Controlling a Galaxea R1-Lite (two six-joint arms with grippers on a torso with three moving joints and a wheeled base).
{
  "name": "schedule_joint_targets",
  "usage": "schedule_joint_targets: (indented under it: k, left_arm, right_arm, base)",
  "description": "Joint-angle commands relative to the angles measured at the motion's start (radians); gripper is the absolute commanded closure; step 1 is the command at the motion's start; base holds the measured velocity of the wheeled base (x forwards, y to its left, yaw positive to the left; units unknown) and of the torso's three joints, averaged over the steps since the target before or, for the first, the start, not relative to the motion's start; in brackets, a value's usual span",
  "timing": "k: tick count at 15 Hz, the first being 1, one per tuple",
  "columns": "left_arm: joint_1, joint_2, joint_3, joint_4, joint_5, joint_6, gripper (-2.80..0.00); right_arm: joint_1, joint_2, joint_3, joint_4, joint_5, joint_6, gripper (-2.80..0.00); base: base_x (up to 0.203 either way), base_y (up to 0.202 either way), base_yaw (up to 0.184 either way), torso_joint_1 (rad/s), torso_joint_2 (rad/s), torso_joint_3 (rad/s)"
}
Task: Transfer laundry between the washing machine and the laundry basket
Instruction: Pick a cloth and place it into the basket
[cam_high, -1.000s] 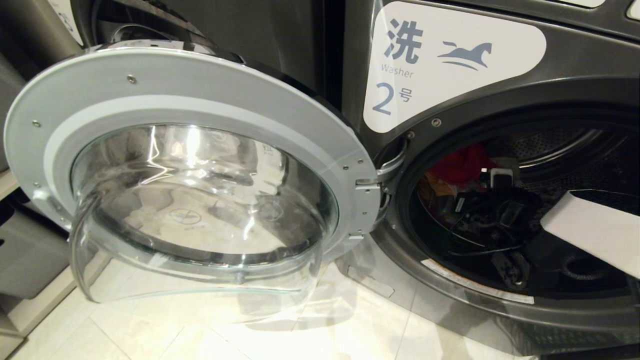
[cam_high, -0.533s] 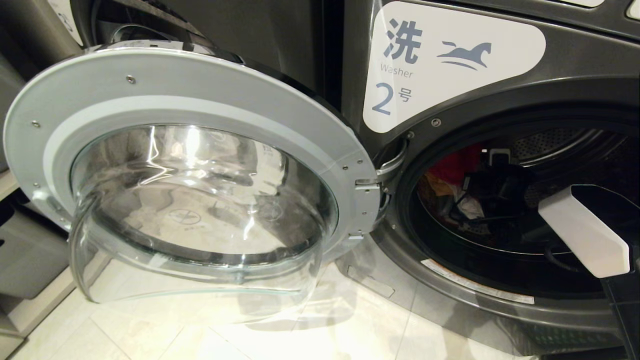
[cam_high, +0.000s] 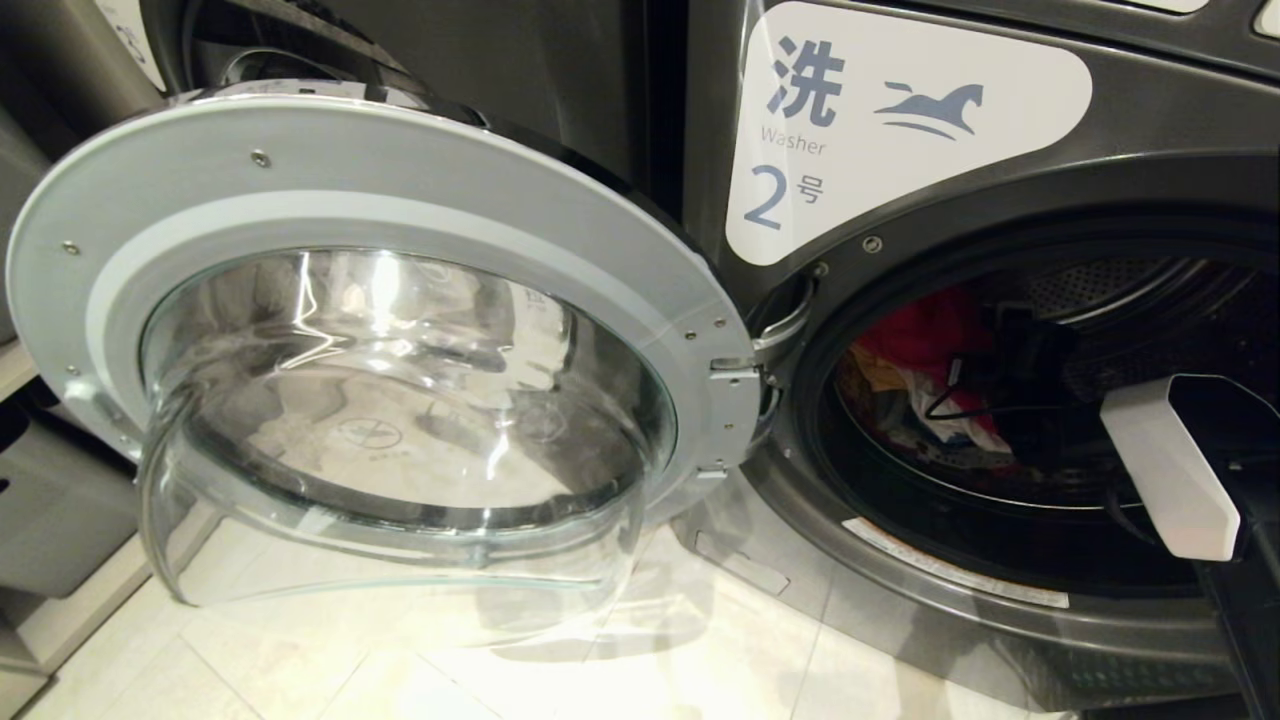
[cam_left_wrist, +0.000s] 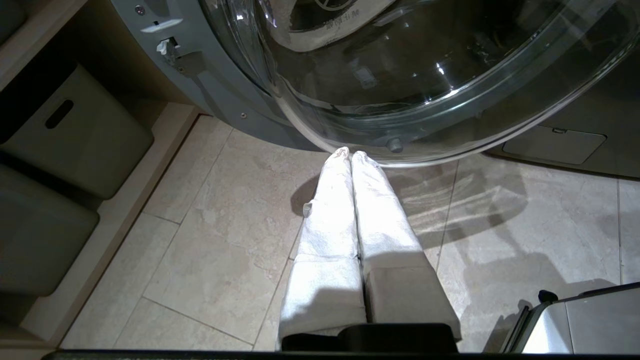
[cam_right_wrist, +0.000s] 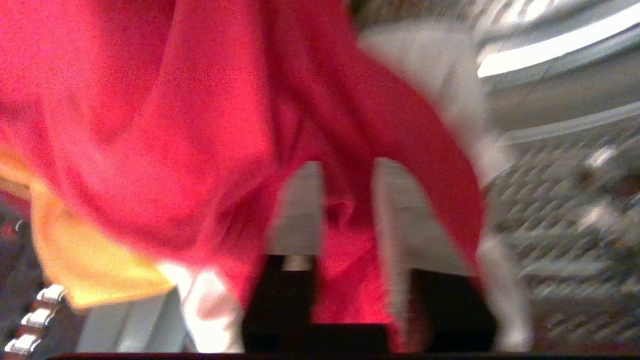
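Right gripper (cam_right_wrist: 345, 210) deep inside drum of washing machine (cam_high: 1000, 230), right-centre of head view; jaws parted, red garment (cam_right_wrist: 200, 125) lying beyond the fingers (cam_right_wrist: 300, 210), grip not yet closed. Compared with a second ago: arm shifted deeper and rightward, uncovering more of laundry (cam_high: 925, 345) at drum's left — red above, orange-yellow and white below. Judged stage: reaching for a pick, garments not yet out. Left gripper (cam_left_wrist: 350, 155) closed, empty, low over floor tiles beneath open glass door (cam_high: 380, 380). Laundry basket absent from every view
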Motion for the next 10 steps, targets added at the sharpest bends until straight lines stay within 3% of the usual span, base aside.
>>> schedule_joint_targets:
  k: [1,3,8,10]
  left_arm:
    - [0.000,0.000,0.002,-0.002,0.000,0.001,0.00]
    - [0.000,0.000,0.002,-0.001,0.000,0.001,0.00]
    - [0.000,0.000,0.002,-0.001,0.000,0.001,0.00]
    - [0.000,0.000,0.002,-0.001,0.000,0.001,0.00]
  right_arm:
    - [-0.002,0.003,-0.005,0.048,-0.001,0.055,-2.80]
    - [-0.001,0.006,-0.005,0.093,-0.006,0.149,-2.80]
    - [-0.002,0.025,-0.007,0.292,-0.060,0.264,-2.80]
    - [-0.002,0.030,-0.008,0.303,-0.070,0.280,-2.80]
  base:
    - [0.000,0.000,0.000,0.000,0.00,0.000]
    - [0.000,0.000,0.000,0.000,0.00,0.000]
    - [0.000,0.000,0.000,0.000,0.00,0.000]
    - [0.000,0.000,0.000,0.000,0.00,0.000]
